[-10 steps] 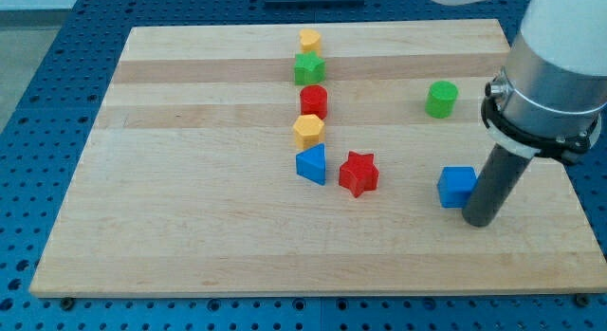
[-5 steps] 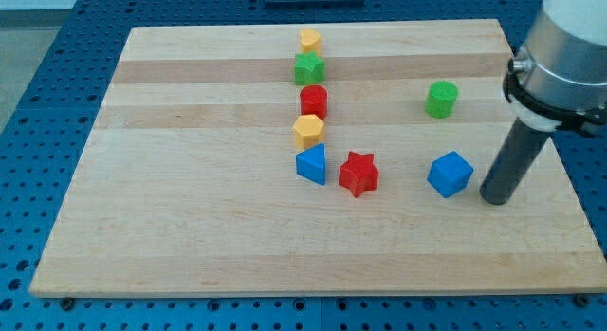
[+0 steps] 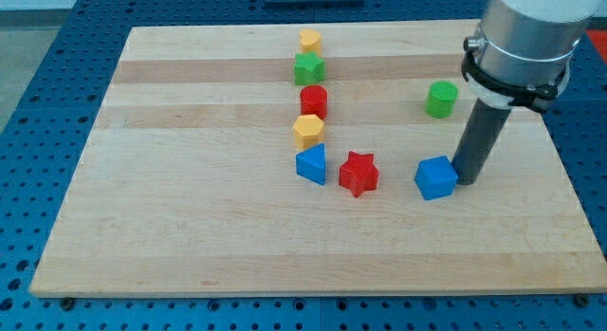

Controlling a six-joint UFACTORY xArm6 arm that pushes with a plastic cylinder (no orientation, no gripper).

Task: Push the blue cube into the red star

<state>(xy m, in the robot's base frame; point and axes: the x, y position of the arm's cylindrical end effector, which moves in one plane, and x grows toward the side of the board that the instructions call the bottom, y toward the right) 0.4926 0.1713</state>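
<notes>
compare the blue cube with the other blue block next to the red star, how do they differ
The blue cube is a box shape, while the other blue block is a flat-topped triangular prism with corners pointing sideways. The cube lies to the view's right of the red star, with a gap; the pointed block sits close on the star's left. My tip is against the cube's right side, far from the pointed block. Both share the same blue and similar size.
</notes>
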